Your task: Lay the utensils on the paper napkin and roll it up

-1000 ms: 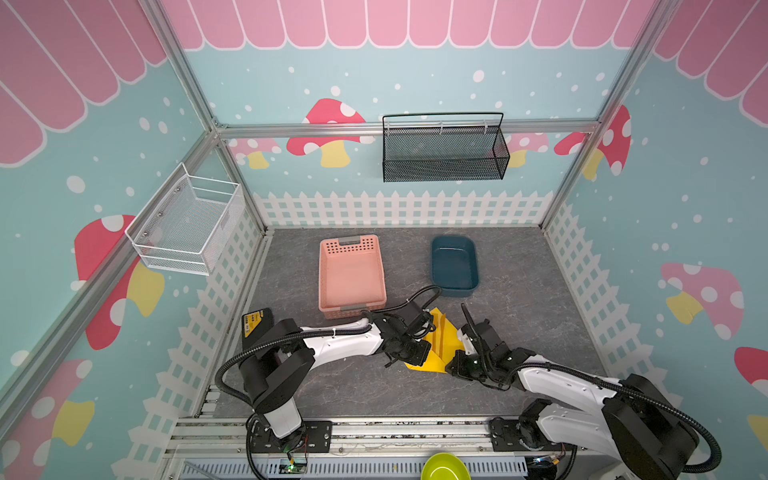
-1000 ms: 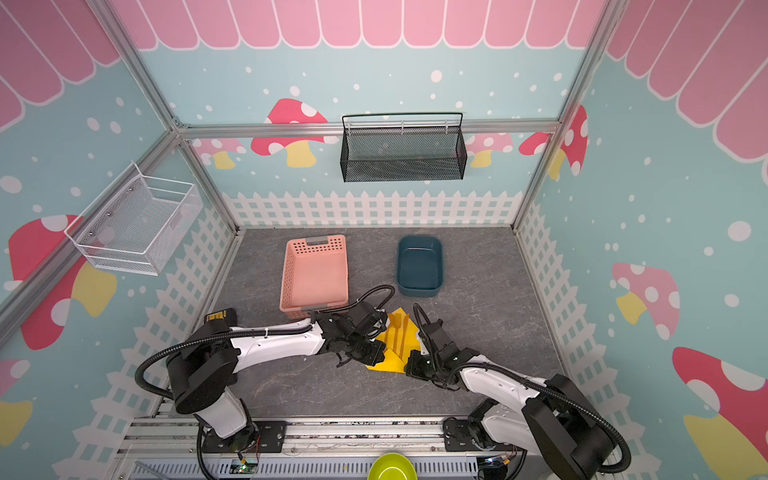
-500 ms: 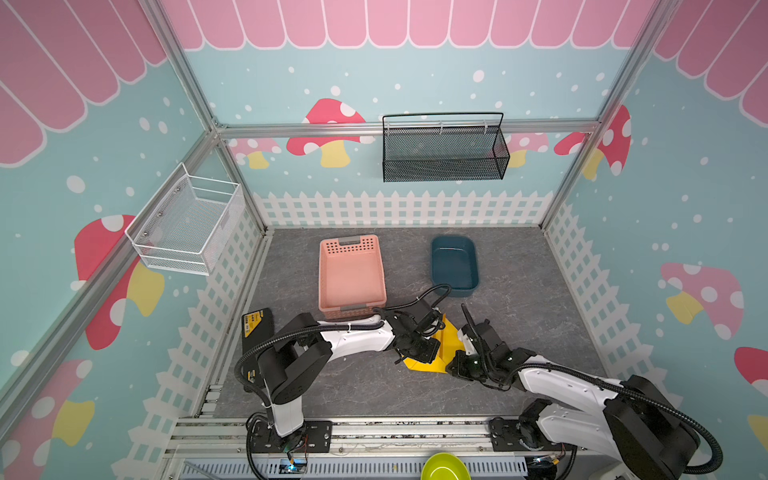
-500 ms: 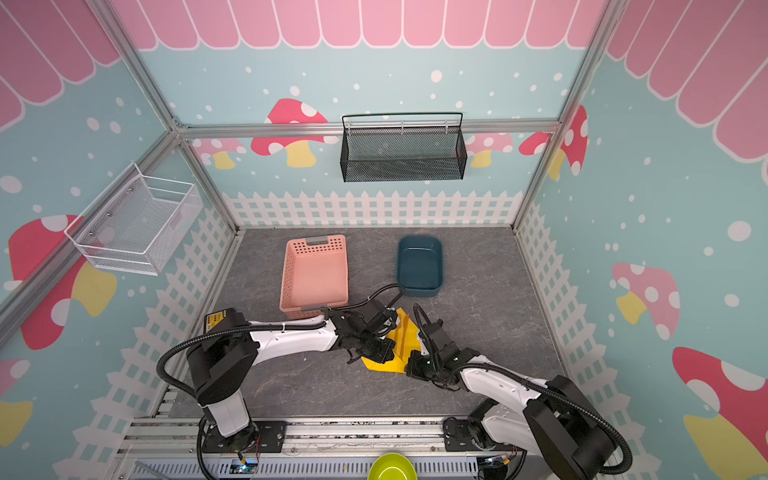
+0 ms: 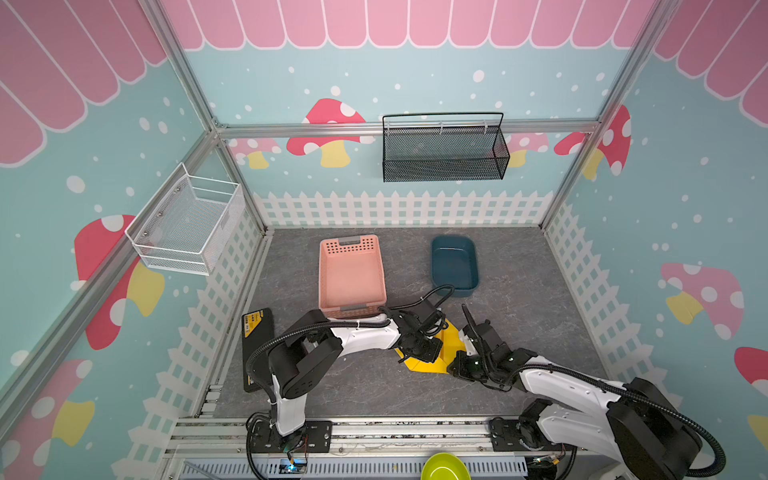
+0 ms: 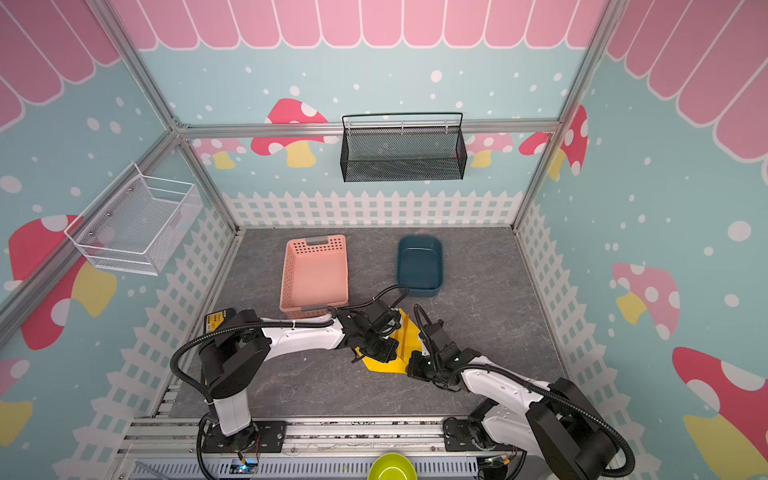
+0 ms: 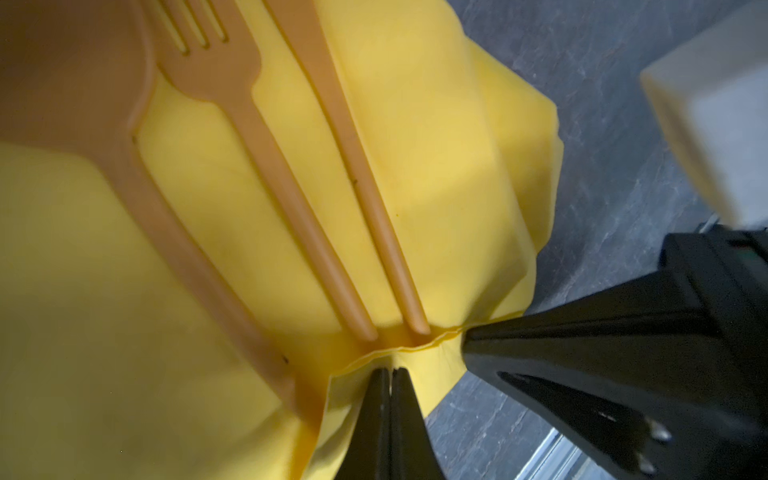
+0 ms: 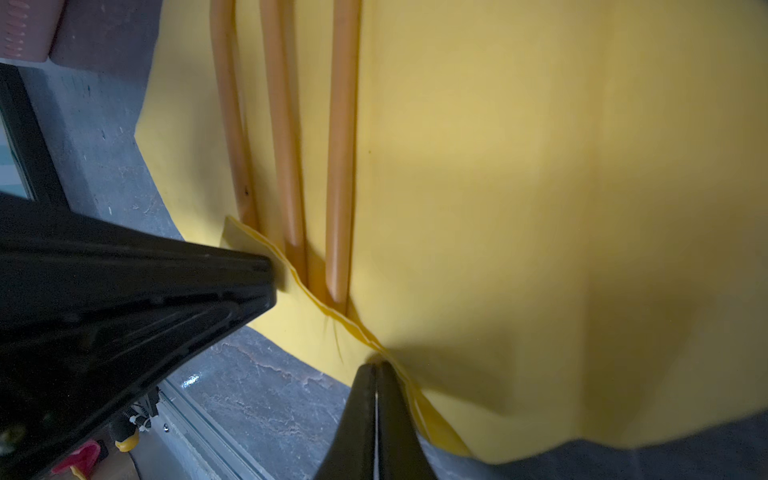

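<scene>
In both top views the paper napkin (image 5: 428, 365) (image 6: 395, 363) lies on the counter (image 5: 353, 386) between your two arms. Left wrist: the utensils (image 7: 291, 199) rest side by side on it, and your left gripper (image 7: 390, 372) is pinched on its edge. Right wrist: your right gripper (image 8: 376, 368) clamps that edge too. Placing looks done, rolling barely begun.

pink basket (image 5: 351, 243) and blue tub (image 5: 434, 266) mid-table, open gap between them, bare grey floor (image 5: 536, 299) right and front
</scene>
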